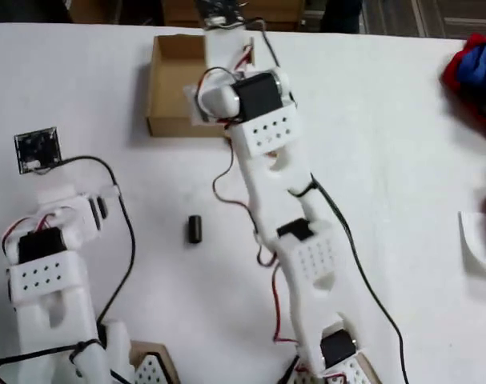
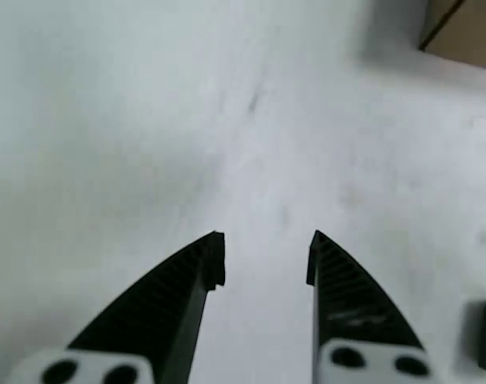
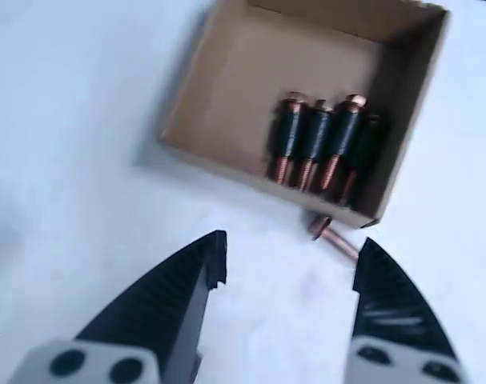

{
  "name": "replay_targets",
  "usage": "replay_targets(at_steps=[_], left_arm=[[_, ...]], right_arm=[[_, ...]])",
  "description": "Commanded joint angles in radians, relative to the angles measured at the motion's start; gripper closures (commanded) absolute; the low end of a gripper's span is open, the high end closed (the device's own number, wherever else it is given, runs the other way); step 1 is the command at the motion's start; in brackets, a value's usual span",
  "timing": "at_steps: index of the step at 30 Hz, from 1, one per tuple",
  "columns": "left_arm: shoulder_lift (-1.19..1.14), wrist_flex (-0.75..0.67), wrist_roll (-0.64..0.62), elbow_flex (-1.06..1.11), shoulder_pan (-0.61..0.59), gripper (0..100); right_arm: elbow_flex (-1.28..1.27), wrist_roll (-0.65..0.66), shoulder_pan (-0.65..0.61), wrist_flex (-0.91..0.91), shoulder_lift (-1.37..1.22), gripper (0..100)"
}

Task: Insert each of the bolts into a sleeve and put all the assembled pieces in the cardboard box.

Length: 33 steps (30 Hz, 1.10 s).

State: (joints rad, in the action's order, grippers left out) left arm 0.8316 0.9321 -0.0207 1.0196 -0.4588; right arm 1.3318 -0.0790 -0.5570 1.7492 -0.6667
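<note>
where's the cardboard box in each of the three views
High view: cardboard box near the table's far edge, left of centre, partly under the right arm.
Left wrist view: one corner of the cardboard box, far beyond the open left gripper.
Right wrist view: cardboard box just beyond the open right gripper, sleeved bolts inside.
Shared landmark: the white table around it.

Shiny copper-coloured metal bolts (image 3: 336, 241) in a matt cardboard box (image 3: 226, 88).
</note>
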Motion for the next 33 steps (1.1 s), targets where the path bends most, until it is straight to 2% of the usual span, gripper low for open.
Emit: replay_targets(at_steps=[1, 6, 9, 11, 16, 18, 25, 33], left_arm=[[0.008, 0.080, -0.014, -0.071, -0.009, 81], [0.008, 0.117, -0.014, -0.093, -0.009, 82], [0.008, 0.112, -0.017, -0.093, -0.009, 82], [0.008, 0.115, -0.017, -0.093, -0.009, 82], [0.008, 0.117, -0.014, -0.085, -0.009, 82], [0.008, 0.117, -0.014, -0.085, -0.009, 82], [0.008, 0.117, -0.014, -0.085, -0.009, 82], [0.008, 0.117, -0.012, -0.084, -0.009, 82]], right_arm=[[-0.371, 0.000, -0.047, 0.025, 0.303, 75.5], [-0.948, -0.003, -0.125, 0.013, 0.579, 75.4], [-1.131, -0.005, -0.165, -0.048, 0.601, 75.3], [-1.183, -0.057, -0.170, -0.127, 0.581, 75.3], [-1.195, -0.361, -0.173, -0.289, 0.487, 75.4], [-1.198, -0.427, -0.179, -0.329, 0.433, 75.4], [-1.188, -0.440, -0.237, -0.447, 0.268, 75.5], [-1.076, -0.474, -0.257, -0.446, 0.145, 75.5]])
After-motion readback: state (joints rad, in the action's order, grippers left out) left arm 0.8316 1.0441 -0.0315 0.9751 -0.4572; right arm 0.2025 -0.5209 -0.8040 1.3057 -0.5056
